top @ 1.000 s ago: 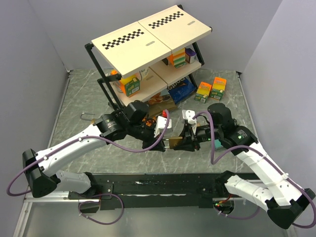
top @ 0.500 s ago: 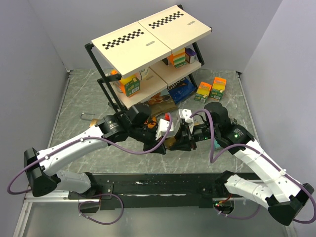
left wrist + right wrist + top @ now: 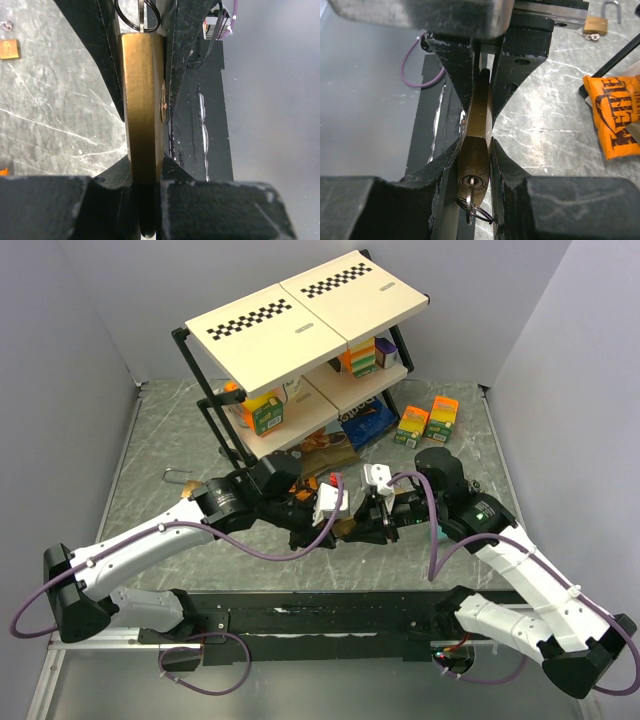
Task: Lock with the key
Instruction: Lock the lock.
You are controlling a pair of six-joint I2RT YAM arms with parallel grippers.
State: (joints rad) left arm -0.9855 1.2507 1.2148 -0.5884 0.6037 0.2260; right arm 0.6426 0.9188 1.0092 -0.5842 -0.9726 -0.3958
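Our left fingers (image 3: pixel 177 60) are clamped narrow on the thin shackle of the brass padlock (image 3: pixel 143 100) and hold it edge-on, off the surface (image 3: pixel 545 125). Our right fingers (image 3: pixel 451 170) are also drawn in narrow, pressing the sides of the same padlock at its keyed end. The key (image 3: pixel 470 200) sits in the keyhole between them, with its key ring (image 3: pixel 481 214) hanging free.

From above, the two arms meet over the middle of the surface, just in front of the shelf rack (image 3: pixel 300 330). We cannot tell from these views whether the shackle is seated.

As we judge it, the step in hand is to turn the key:
- We keep the left grip firm so the body cannot twist.
- We ease the right fingers off the body and re-take the key by its head, not by the loose ring, which would only swing.
- We line the wrist up with the key's own axis and roll it without pushing sideways. A skewed turn could bind the key or lever the padlock out of the left grip.

A second padlock (image 3: pixel 595 24) and an orange packet (image 3: pixel 615 115) lie well apart from this one, so neither should get in the way.
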